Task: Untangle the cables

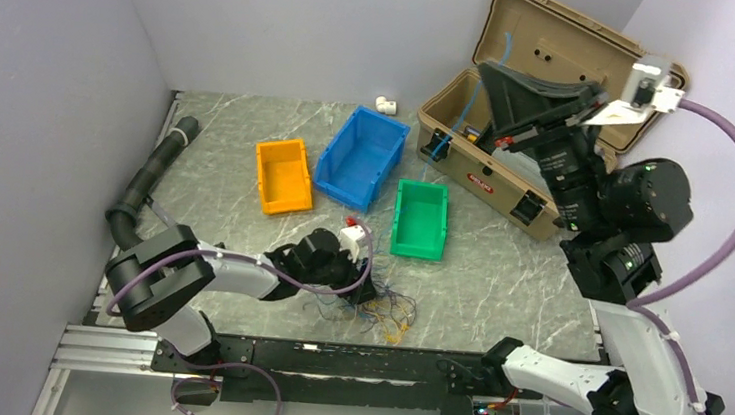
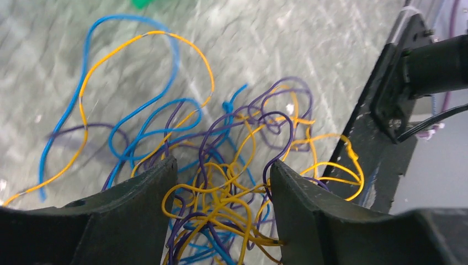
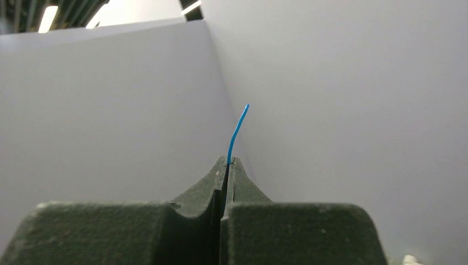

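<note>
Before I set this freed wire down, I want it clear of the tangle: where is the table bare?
Bare table lies right of the green bin, in front of the case. Another patch sits between the hose and the orange bin. The near middle is crowded: cables spread there under the left gripper.

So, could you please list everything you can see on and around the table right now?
cables: one tangled heap, blue, yellow-orange and purple, near edge of the table, centre
blue cable: one, blue, tip poking out of the right jaws
orange bin: one, orange, mid-table, left
blue bin: one, blue, mid-table, centre
green bin: one, green, mid-table, right
case: one, tan, open, far right
white part: one, white, far edge
hose: one, black corrugated, left edge
table: one, grey marbled
left arm: jaws apart, astride the heap
right arm: raised, jaws shut on the blue cable
</note>
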Controlling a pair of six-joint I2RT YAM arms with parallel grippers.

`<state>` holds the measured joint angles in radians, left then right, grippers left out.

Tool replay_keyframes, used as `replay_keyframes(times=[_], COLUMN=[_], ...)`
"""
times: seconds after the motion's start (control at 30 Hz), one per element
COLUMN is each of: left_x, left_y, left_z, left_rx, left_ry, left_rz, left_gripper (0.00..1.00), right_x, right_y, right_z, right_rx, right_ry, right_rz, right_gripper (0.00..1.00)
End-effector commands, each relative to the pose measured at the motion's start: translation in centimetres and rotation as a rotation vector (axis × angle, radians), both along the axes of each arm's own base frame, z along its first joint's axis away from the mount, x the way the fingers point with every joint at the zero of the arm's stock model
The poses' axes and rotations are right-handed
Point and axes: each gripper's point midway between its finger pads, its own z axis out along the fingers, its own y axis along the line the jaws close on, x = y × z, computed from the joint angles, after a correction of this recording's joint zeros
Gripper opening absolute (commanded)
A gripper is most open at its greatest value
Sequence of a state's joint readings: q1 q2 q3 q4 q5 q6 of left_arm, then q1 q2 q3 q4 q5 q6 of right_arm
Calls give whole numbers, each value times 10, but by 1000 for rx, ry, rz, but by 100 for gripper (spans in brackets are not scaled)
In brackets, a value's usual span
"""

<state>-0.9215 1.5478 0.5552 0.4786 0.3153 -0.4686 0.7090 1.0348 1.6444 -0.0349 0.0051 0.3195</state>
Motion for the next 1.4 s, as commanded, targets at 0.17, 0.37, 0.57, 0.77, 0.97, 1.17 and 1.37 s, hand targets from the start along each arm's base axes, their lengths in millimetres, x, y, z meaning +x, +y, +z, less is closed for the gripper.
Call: replay_keyframes(times=[0.17,0.37,0.57,0.77,0.97,1.17,1.37], left_x=[25,40,45,49,51,43,40], left_y=[48,98,117,112,109,93,87], left_z=[54,85,115,158,173,183,187], left_rx=[-24,68,121,61,155,132,114], left_ry=[-144,-203,-268,-347,-338,-338,-338], left_rz=[280,484,517,465,394,282,245], left_gripper=[56,65,71,54,45,47,46], right_x=[-12,4,18,24,14,-22,-44], right_y=[-88,-94,-77,-15,46,85,104], right_z=[0,-43,-74,-140,-217,-252,-294], right_rx=[95,36,-72,-291,-506,-567,-618], right_ry=[-14,72,146,210,267,199,255], right_rz=[-330,-415,-401,-172,131,449,662], right_gripper=[0,0,0,0,0,17,31])
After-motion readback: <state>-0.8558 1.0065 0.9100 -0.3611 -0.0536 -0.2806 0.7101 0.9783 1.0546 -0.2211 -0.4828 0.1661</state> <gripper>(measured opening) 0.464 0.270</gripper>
